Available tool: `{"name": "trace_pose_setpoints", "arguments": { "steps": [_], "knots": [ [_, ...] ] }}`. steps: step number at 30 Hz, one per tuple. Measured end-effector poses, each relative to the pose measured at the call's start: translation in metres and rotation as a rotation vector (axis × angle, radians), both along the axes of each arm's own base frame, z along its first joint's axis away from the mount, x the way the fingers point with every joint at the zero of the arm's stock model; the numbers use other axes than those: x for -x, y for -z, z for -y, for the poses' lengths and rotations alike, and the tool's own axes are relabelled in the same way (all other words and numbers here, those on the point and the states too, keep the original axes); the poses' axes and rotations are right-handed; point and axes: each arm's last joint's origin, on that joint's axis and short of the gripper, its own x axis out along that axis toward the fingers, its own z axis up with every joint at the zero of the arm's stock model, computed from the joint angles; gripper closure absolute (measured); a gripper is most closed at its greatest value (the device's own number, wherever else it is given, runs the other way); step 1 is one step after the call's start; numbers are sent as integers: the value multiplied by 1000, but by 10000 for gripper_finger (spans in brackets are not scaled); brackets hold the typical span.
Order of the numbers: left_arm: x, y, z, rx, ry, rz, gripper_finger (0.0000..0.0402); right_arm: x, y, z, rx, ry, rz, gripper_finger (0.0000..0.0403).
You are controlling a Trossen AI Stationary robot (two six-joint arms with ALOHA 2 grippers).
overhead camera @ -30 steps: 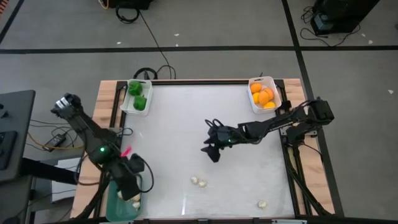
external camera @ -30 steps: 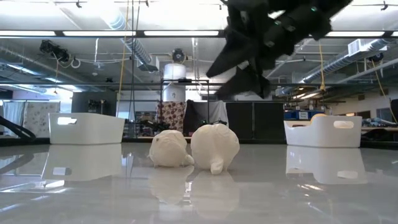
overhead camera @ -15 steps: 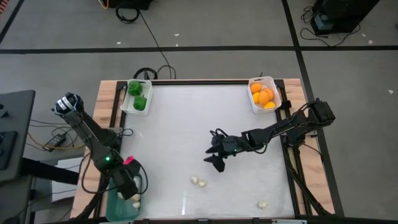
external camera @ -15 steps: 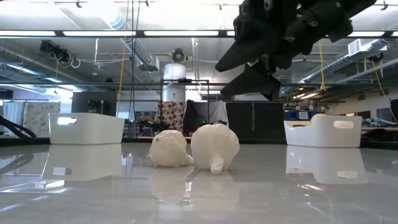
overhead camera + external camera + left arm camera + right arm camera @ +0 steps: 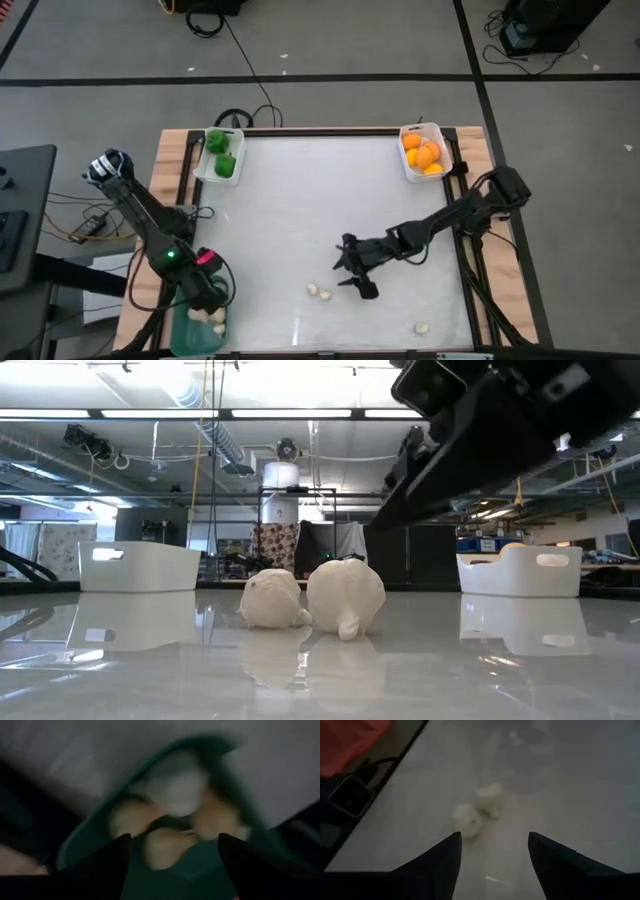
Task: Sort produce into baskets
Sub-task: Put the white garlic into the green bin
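White tabletop (image 5: 300,200): two pale garlic pieces (image 5: 320,292) at six o'clock; right gripper (image 5: 352,272), fingers apart and empty, just at their two o'clock, should straddle one piece only before closing; left gripper (image 5: 210,300), fingers spread, empty, over teal bin (image 5: 180,335) at seven o'clock.

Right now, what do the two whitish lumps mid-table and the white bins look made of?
The two whitish lumpy garlic-like pieces look like soft matte fabric or foam: wrinkled, no shine; cannot be sure. The white rectangular bins look like moulded plastic with a smooth satin finish and cut-out handles. The white glossy tabletop mirrors both.
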Motion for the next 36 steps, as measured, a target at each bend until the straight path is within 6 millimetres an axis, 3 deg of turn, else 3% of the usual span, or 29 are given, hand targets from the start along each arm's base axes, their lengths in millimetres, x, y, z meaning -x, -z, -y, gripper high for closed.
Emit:
{"name": "trace_pose_setpoints", "arguments": {
  "steps": [8,12,15,25,36],
  "knots": [
    [-20,-47,6,-136,-95,428,127,-9,28,-14,48,-146,58,154],
    [-32,-55,8,-290,-85,727,134,-16,46,-18,53,-176,50,156],
    [-40,-57,9,-368,-60,831,135,-24,53,-20,59,-178,38,157],
    [-54,-52,7,-432,-47,847,135,-37,54,-23,33,-208,53,165],
    [-76,-33,9,-544,5,821,135,-42,51,-12,-38,-168,56,272]
  ]
}}
